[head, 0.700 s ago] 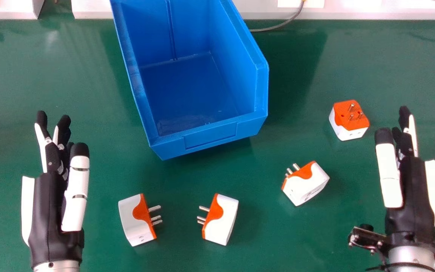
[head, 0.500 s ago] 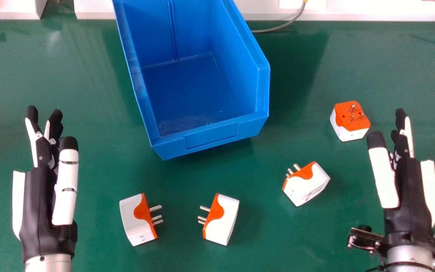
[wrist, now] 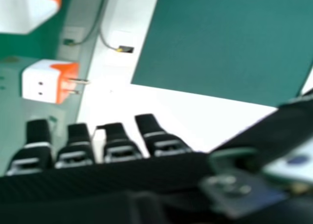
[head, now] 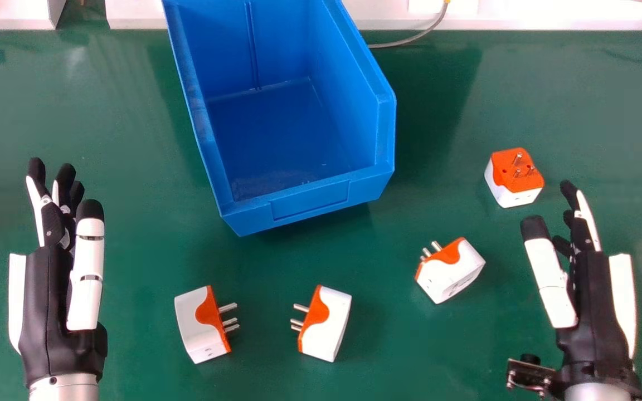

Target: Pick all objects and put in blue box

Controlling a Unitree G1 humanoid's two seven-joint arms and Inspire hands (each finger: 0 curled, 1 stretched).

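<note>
Plug adapter (head: 197,326), white and orange, lies on the near part of the worktop (head: 265,379), left of centre, pins pointing right; a second adapter (head: 329,328) faces it, pins to pins, with a strip of bare surface between the two. Well left of that pair is the left hand (head: 48,301), released, fingers extended, nothing in its grasp. Over toward the worktop's right side is the right hand (head: 594,301), likewise released and holding nothing. A little farther off, between the pair and the right hand, a third adapter (head: 455,273) lies at an angle with its pins toward the blue box (head: 310,201); beyond it, just ahead of the right hand, a fourth adapter (head: 514,195) sits pins up. Behind the near pair stands the box, low front wall toward the robot, rear wall toward the worktop's far edge. All four adapters are outside it, so none of the job looks done and every pick remains. Each adapter lies apart from the others, which should leave fingers room to close round it. That low front rim looks the easiest way in; from the right, the taller side wall would call for a higher lift.
</note>
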